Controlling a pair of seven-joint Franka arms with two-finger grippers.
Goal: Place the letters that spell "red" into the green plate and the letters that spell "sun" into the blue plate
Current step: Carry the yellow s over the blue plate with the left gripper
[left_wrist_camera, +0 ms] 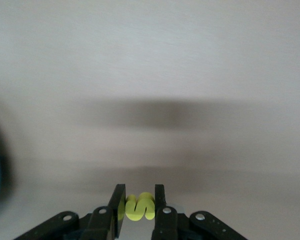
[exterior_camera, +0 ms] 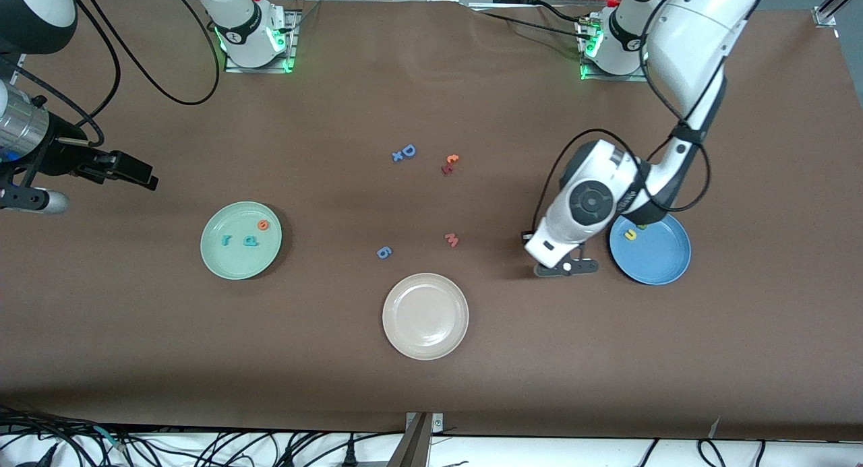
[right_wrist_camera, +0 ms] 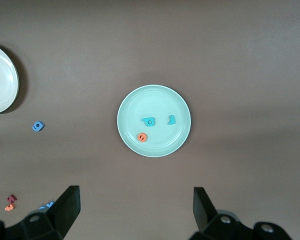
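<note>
With the left gripper clamped on the yellow s beside the blue plate, carry it over the rim before releasing, while the right gripper waits wide open and empty.

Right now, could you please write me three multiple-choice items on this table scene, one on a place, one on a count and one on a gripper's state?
1. Where does the orange "e" lie?
A. in the green plate
B. in the cream-white plate
C. on the bare table

2. How many letters lie in the green plate?
A. one
B. three
C. five

3. What is the left gripper doing?
A. standing open
B. shut on nothing
C. pinching a yellow letter

Answers: 1 A, it sits beside the two teal letters there; 2 B, the right wrist view shows three; 3 C, the left wrist view shows yellow foam between its fingers.
</note>
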